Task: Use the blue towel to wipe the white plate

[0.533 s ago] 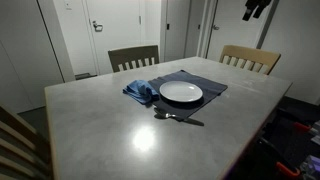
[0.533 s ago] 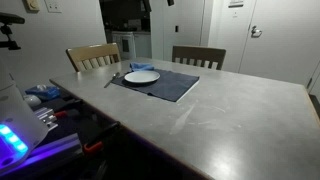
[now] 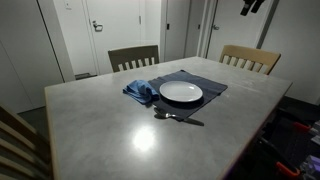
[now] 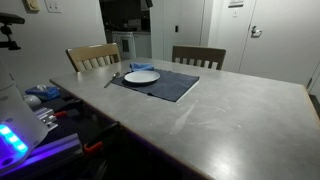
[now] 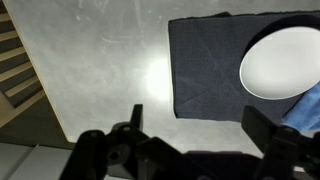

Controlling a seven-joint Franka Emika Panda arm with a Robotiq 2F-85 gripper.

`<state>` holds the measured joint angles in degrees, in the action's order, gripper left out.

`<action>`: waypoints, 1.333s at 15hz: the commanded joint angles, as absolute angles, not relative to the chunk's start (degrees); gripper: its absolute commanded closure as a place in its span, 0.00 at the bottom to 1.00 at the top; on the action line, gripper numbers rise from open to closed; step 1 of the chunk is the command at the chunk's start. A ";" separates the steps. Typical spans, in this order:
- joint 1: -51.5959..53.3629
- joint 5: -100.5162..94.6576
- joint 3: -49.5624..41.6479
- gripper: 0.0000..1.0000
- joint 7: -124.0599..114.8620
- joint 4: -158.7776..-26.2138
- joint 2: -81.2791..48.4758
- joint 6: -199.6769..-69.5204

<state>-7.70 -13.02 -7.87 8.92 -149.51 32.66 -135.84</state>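
Note:
A white plate [image 3: 181, 92] sits on a dark grey placemat [image 3: 207, 82] on the grey table; it also shows in an exterior view [image 4: 141, 76] and in the wrist view [image 5: 283, 62]. A crumpled blue towel [image 3: 139, 92] lies against the plate's side, half on the mat; a blue edge of it shows in the wrist view [image 5: 305, 112]. My gripper [image 5: 200, 125] hangs high above the table, open and empty, with the mat's corner between its fingers. In an exterior view only its dark tip [image 3: 254, 7] shows at the top edge.
A spoon or fork [image 3: 176, 118] lies on the table in front of the plate. Two wooden chairs [image 3: 133, 57] [image 3: 250, 58] stand at the far side. A chair back [image 5: 22, 70] shows beside the table edge in the wrist view. Cluttered gear [image 4: 45, 100] sits beside the table.
The gripper has risen slightly toward the top of the exterior view. Plate, towel and mat have not moved.

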 commanded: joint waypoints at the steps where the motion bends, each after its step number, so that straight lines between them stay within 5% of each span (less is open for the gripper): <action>1: -7.80 -14.91 -5.85 0.00 9.08 -145.35 29.09 -136.74; 15: 0.31 -9.97 -4.54 0.00 15.16 -130.39 10.39 -144.84; 20: -0.97 -11.71 -3.78 0.00 11.83 -133.14 13.52 -144.74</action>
